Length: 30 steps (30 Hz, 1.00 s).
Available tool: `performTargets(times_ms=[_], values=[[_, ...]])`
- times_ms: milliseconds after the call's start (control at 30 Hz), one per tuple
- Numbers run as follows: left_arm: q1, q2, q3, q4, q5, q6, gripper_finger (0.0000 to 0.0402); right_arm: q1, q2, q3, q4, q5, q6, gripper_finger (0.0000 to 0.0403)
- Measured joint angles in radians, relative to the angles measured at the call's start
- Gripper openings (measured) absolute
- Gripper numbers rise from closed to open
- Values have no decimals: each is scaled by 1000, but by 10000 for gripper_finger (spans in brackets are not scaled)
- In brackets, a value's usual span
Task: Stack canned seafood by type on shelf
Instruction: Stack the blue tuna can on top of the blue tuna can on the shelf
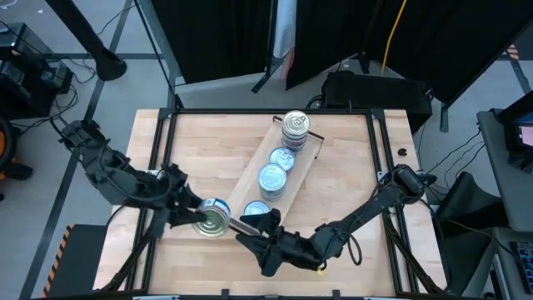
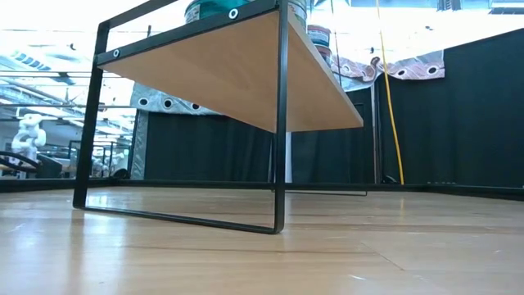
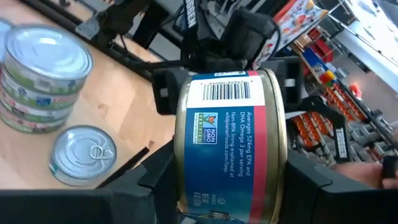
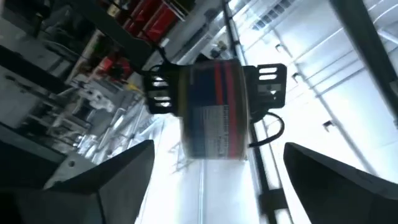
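Observation:
My left gripper (image 1: 208, 219) is shut on a tin of canned seafood (image 1: 214, 219) with a blue and red label (image 3: 230, 124), held up near the shelf's near end. My right gripper (image 1: 248, 227) stands open just right of it, fingers apart in the right wrist view (image 4: 230, 180), facing the tin (image 4: 214, 109) without touching it. The shelf (image 1: 250, 185) runs slantwise across the table. A stack of silver-topped tins (image 1: 294, 125) stands on its far end, and single tins (image 1: 272, 177) rest flat along it. My left gripper pinches the tin between its two fingers (image 3: 155, 180), one on each flat end (image 3: 181, 168). The fingers come roughly level from the table's left. The tin lies on its side in the hold, label outward, lifted clear of the table.
The table's black frame (image 1: 166, 125) runs along its left and right sides. Bare tabletop lies left (image 1: 200, 158) and right (image 1: 350, 175) of the shelf. From table height the shelf (image 2: 246, 74) shows as a raised board on black legs (image 2: 281, 123).

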Motion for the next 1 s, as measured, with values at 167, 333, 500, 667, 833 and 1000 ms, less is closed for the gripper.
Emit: performTargets(times_ms=[167,333,500,667,833,1000], values=[[3,49,0,57,36,-34,194,-20,0,-6,-16,-46,-21,335],[21,92,0,54,38,-89,194,-31,0,-14,-42,-102,-20,324],[45,117,-1,61,40,-104,194,-40,1,-14,-49,-133,-16,314],[73,125,-1,70,64,-98,194,-38,1,-14,-54,-127,-2,284],[92,123,-1,87,76,-99,194,-37,1,-14,-85,-109,28,219],[103,122,-1,82,75,-85,198,-38,1,-14,-91,-82,70,176]])
